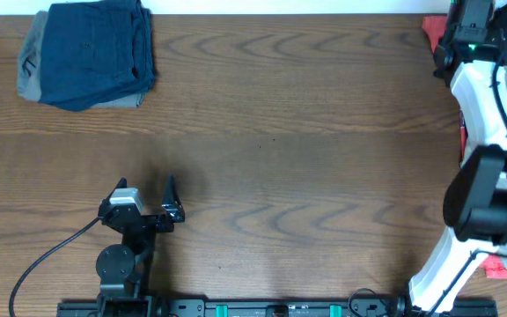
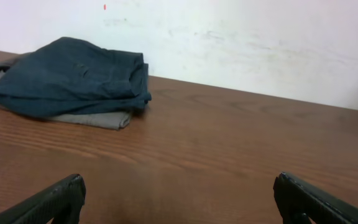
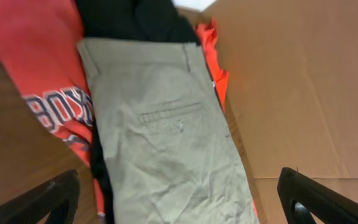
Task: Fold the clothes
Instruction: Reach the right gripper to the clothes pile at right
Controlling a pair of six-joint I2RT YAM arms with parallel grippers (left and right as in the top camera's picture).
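The pale khaki shorts (image 3: 166, 137) lie wrinkled on a pile of clothes in the right wrist view, a stitched pocket seam showing. My right gripper (image 3: 179, 202) is open above them, fingers on either side, holding nothing. In the overhead view the right arm reaches past the table's far right edge, and its gripper is visible there. My left gripper (image 1: 152, 201) is open and empty, raised over the table at the front left; it also shows in the left wrist view (image 2: 179, 199).
A navy-blue folded garment (image 1: 95, 48) on a grey one lies at the table's far left corner, also in the left wrist view (image 2: 73, 78). A red printed shirt (image 3: 39, 74) and a black shirt (image 3: 132, 18) lie under the shorts. Brown cardboard (image 3: 297, 81) sits on the right.
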